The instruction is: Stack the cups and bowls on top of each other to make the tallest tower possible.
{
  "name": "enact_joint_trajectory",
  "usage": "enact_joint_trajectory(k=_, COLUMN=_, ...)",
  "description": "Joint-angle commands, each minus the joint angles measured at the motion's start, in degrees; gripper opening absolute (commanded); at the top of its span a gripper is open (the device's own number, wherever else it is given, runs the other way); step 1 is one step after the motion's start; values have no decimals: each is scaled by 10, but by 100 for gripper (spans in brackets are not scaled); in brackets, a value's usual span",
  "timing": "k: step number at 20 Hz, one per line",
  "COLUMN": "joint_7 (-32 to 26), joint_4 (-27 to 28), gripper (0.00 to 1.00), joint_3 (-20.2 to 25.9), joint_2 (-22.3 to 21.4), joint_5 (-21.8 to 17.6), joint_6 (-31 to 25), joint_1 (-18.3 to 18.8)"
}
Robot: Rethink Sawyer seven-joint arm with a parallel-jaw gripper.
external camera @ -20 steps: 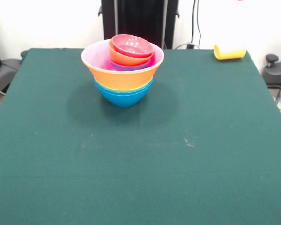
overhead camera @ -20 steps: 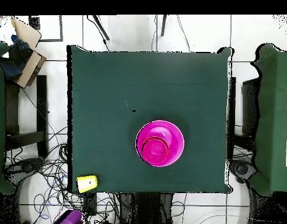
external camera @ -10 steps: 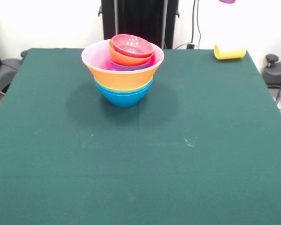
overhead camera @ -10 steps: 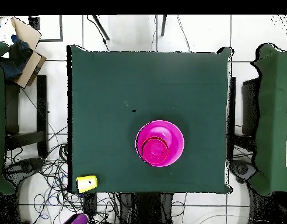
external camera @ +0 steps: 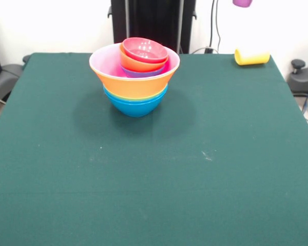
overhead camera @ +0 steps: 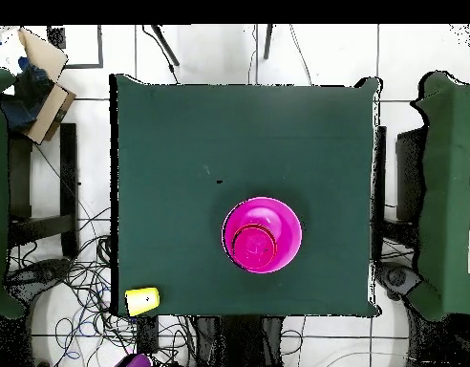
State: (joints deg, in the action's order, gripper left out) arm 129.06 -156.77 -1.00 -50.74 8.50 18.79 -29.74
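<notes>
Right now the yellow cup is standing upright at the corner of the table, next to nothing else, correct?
Not quite. The yellow cup lies on its side, not upright, as the front view shows. It is indeed at the table's corner, alone.

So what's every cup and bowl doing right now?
tower: bowls nested upright, blue at the bottom, small red one on top.
yellow cup: lying on its side at the table's corner, not stacked.
purple cup: up in the air beyond the table's back edge, only partly showing.
</notes>
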Motion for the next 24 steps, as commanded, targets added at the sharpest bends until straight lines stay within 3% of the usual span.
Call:
enact_joint_trajectory(k=1, joint_7=149, joint_4=14, gripper=0, joint_3=38, joint_2=70, joint_5=-10, joint_6=49, joint_1=-12)
enact_joint_trajectory(k=12, joint_7=177, joint_4=53, gripper=0, joint_3=36, joint_2=170, joint_5=-8, joint_6=118, joint_1=-41)
enact_joint_trajectory(k=24, joint_7=202, joint_4=74, gripper=0, joint_3=42, joint_2=224, joint_5=11, joint_6=153, joint_1=-72)
